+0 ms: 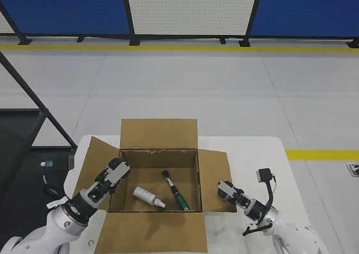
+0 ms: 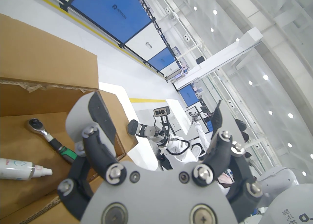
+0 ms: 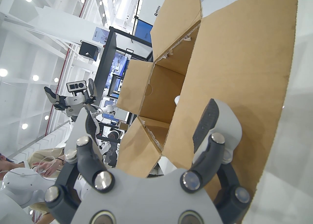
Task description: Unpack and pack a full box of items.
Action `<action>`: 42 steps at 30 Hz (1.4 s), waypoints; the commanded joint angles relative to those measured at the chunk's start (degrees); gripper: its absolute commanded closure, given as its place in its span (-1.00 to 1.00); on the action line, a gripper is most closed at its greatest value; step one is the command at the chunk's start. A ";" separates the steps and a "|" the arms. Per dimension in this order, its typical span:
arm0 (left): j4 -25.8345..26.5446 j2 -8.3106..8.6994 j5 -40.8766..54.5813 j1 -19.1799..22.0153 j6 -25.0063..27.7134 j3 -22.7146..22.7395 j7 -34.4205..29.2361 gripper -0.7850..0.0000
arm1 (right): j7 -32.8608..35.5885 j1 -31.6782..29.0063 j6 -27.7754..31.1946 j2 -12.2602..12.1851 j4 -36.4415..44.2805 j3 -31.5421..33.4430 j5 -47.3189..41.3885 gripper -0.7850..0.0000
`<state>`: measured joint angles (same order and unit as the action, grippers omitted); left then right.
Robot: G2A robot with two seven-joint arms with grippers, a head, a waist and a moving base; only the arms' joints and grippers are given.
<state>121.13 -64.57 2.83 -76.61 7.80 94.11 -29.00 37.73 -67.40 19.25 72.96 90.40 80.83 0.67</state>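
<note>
Toward the left side of the white table (image 1: 255,152), the left gripper (image 1: 117,170) hangs spread over the left wall of the cardboard box (image 1: 159,133). The right gripper (image 1: 224,188) is likewise spread above the right flap. On the box floor, the white spray bottle (image 1: 147,196) lies at 4 o'clock from the left gripper, the nearer one. Its axis runs 10 to 4, nozzle toward 4. Beyond it, the ratchet wrench (image 1: 175,190) runs 11 to 5 with its green handle nearest, at 9 o'clock from the right gripper.
</note>
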 commanded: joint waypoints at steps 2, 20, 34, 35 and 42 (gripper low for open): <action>1.31 0.04 0.65 -2.39 0.64 2.21 1.05 -1.00 | 0.36 0.89 0.04 -0.06 -0.76 -0.53 0.02 -1.00; 1.31 0.04 0.65 -2.39 0.64 2.21 1.05 -1.00 | -0.96 1.16 -0.81 -0.59 1.24 -1.03 0.99 -1.00; 1.63 0.02 0.79 -2.77 0.59 2.43 1.85 -1.00 | -1.24 1.09 -1.36 -0.59 2.51 -2.01 2.34 -1.00; 1.78 0.03 0.94 -2.91 0.61 2.67 2.00 -1.00 | -1.14 1.32 -1.62 -0.60 2.77 -2.34 2.85 -1.00; 3.47 0.16 2.37 -4.95 0.97 6.83 3.09 -1.00 | 0.40 4.90 -3.00 -0.61 4.79 -5.80 8.37 -1.00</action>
<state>124.37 -64.43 5.00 -81.11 8.69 100.10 -26.08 37.95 -63.07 16.15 72.32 94.99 75.58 8.45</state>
